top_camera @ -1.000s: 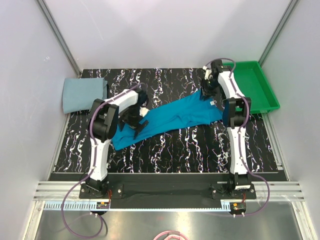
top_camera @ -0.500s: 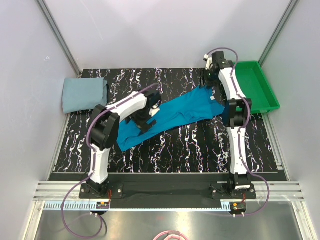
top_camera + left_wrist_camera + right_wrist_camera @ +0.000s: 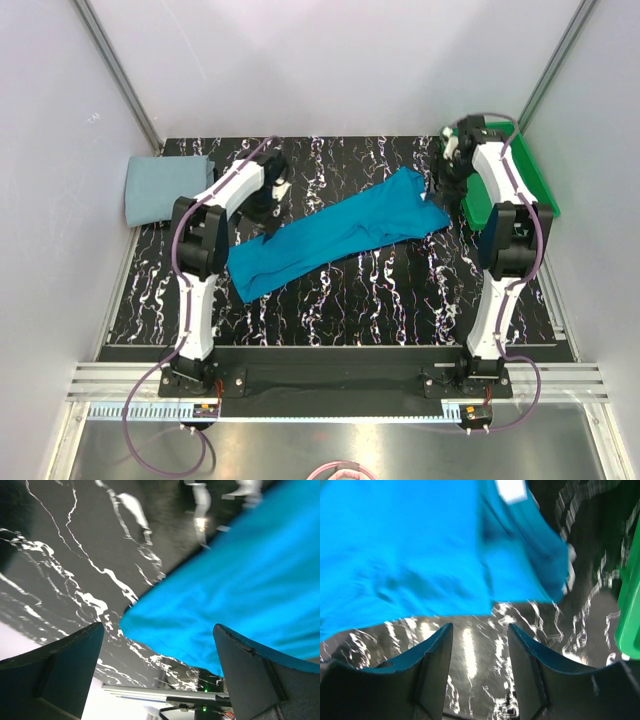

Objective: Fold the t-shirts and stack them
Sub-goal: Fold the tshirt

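Observation:
The bright teal-blue t-shirt (image 3: 340,232) lies folded into a long strip, slanting across the middle of the black marbled table. It also shows in the left wrist view (image 3: 240,590) and the right wrist view (image 3: 420,545). The pale grey-blue t-shirt (image 3: 168,188) lies folded at the far left. My left gripper (image 3: 270,205) is open and empty, raised just beyond the strip's left end; its open jaws also show in its own view (image 3: 157,645). My right gripper (image 3: 445,180) is open and empty beside the strip's right end, over bare table (image 3: 480,645).
The green plastic tray (image 3: 528,195) stands at the back right, next to my right arm; its edge shows in the right wrist view (image 3: 631,610). White walls close in the table on three sides. A metal rail (image 3: 330,375) runs along the near edge.
Both grippers have drawn away from the teal shirt. The left moved back, the right toward the tray. The shirt lies flatter.

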`<state>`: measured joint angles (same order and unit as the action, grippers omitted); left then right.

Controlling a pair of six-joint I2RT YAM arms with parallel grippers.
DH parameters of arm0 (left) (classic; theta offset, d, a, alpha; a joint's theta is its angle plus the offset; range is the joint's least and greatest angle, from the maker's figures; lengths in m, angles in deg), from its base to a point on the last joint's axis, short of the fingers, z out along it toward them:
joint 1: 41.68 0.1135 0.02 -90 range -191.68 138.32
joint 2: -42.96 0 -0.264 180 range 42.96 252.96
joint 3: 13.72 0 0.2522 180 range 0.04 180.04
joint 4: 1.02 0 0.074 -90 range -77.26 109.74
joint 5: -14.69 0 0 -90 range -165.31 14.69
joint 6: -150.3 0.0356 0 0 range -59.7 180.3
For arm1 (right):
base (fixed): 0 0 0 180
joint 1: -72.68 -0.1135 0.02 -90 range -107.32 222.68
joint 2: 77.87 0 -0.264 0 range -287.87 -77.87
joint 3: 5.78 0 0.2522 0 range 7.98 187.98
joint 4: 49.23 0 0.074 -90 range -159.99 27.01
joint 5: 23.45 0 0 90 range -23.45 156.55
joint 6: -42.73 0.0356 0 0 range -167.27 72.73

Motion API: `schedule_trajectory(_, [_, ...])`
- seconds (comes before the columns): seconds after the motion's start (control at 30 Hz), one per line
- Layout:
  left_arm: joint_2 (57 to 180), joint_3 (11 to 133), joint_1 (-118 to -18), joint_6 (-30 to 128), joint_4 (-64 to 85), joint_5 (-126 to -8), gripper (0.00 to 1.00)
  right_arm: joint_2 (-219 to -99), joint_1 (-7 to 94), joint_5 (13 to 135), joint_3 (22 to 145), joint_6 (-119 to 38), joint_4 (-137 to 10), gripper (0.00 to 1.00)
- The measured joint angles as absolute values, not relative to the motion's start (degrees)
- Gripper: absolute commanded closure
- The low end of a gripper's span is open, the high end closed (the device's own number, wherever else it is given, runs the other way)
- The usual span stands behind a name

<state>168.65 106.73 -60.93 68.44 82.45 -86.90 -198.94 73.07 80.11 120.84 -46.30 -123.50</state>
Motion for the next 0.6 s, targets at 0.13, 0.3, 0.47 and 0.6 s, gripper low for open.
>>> schedule_trajectory(0.13, [171.01, 106.73, -57.10, 68.44, 83.21, -84.10, 0.01, -200.50, 76.04, 80.17, 115.07, -45.89, -124.79, 0.45])
schedule_trajectory(0.3, [171.81, 106.56, -52.95, 68.44, 83.72, -80.67, 0.03, -204.32, 76.91, 80.09, 114.13, -46.10, -125.67, 0.45])
schedule_trajectory(0.47, [171.99, 105.73, -51.42, 68.96, 84.18, -77.33, 0.16, -208.52, 76.85, 79.52, 116.33, -46.37, -125.60, 0.45])
schedule_trajectory(0.6, [172.78, 105.36, -51.27, 69.38, 85.05, -74.44, 0.26, -211.36, 76.85, 79.43, 118.02, -46.39, -125.60, 0.45])
